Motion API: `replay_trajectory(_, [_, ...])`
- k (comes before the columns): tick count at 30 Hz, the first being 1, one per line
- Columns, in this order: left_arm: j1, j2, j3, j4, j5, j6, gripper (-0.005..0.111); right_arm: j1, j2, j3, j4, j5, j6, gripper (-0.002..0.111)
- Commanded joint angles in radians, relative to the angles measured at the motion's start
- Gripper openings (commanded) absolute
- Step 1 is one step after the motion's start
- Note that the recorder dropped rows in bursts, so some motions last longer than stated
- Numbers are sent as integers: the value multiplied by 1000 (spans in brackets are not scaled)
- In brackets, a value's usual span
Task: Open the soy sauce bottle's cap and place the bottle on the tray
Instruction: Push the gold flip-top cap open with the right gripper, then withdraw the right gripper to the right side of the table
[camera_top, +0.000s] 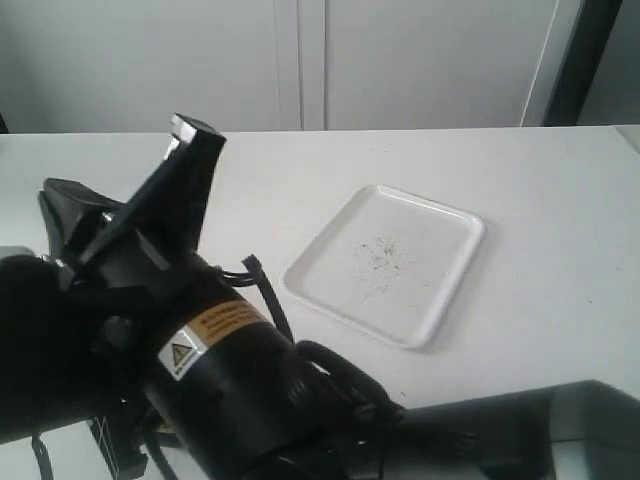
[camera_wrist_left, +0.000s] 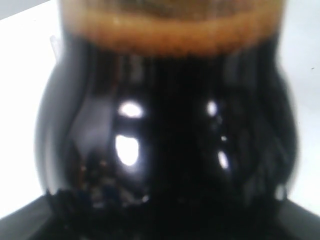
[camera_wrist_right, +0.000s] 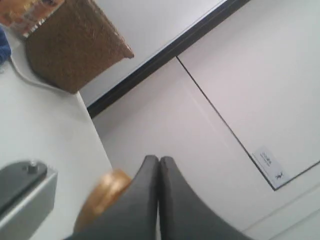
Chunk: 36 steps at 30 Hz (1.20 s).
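Note:
The soy sauce bottle (camera_wrist_left: 165, 125) fills the left wrist view, dark glossy glass with a blurred golden-brown band (camera_wrist_left: 170, 30) along one edge. My left gripper (camera_wrist_left: 165, 220) is shut on it, with dark fingers (camera_wrist_left: 30, 220) showing at the corners. In the right wrist view my right gripper (camera_wrist_right: 159, 162) is shut, pads pressed together with nothing between them. The golden-bronze cap (camera_wrist_right: 100, 197) sits just beside one finger. The white tray (camera_top: 385, 262) lies flat on the table in the exterior view, holding nothing. There the right arm's black bulk (camera_top: 200, 340) hides the bottle.
A wicker basket (camera_wrist_right: 70, 45) with an orange packet (camera_wrist_right: 30, 12) stands at the table's edge by the wall. A grey metal block (camera_wrist_right: 25, 192) sits close to the right gripper. The right arm shows as a black bulk reaching left from the exterior view's lower right.

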Motion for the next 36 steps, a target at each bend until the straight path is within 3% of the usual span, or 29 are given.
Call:
replay_trajectory(1, [-1,-2,0,13,5,7,0,10,-3,-61,6,63,21,0])
replay_trajectory(10, [-1,-2,0,13,5,7,0,7,-21,-65,22,45,134,0])
replay_trajectory(17, [-1,-2,0,13,5,7,0,-74,-58,-63,1,74,330,0])
replay_trajectory(26, [-1,-2,0,13,5,7,0,-248,-146,-63,-251,415,609,0])
replay_trajectory(36, [-1,-2,0,13,5,7,0,-441,-276,-63,-307,770,636,0])
